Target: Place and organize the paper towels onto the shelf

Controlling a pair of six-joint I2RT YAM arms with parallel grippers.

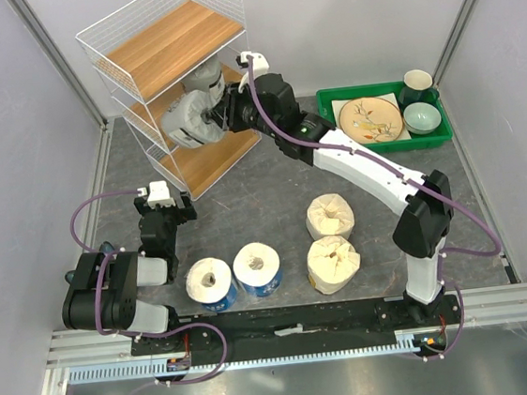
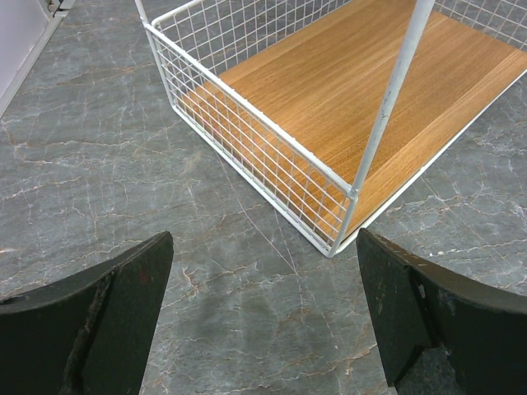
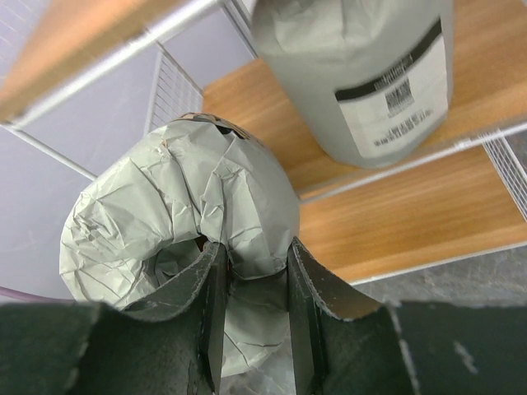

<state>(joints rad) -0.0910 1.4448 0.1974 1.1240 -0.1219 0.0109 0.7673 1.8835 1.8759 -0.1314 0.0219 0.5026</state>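
While 1 grey roll point(image 3: 370, 74) stands on the middle tier of the shelf point(image 1: 168, 47), the right claw point(image 3: 254, 263) grips the other grey roll point(image 3: 165, 206) near it. 4 rolls point(image 1: 257, 269) wait on the desk point(image 1: 271, 178), and the left claw point(image 2: 263, 247) is open.

The shelf point(image 1: 168, 47) is of white wire, and its tiers are light-brown wood with a fine straight grain. The crinkled grey roll point(image 1: 189, 120) has a grey wrapper. The labelled grey roll point(image 1: 206, 76) carries a white label with a black band and a black barcode. The left blue roll point(image 1: 209, 281) and the right blue roll point(image 1: 258, 270) are blue and white. The far cream roll point(image 1: 331, 216) and the near cream roll point(image 1: 333, 264) are plain cream. The surface point(image 1: 272, 187) is dark grey, marbled with thin pale veins. The tray point(image 1: 328, 115) is bright green. In it the plate point(image 1: 372, 118) is peach-cream with a pattern of twig and leaves, the cup point(image 1: 417, 82) is dark green, and the bowl point(image 1: 422, 118) is pale green. The left arm point(image 1: 113, 289) and the right arm point(image 1: 364, 163) are black and white, and the cables point(image 1: 83, 226) are purple.
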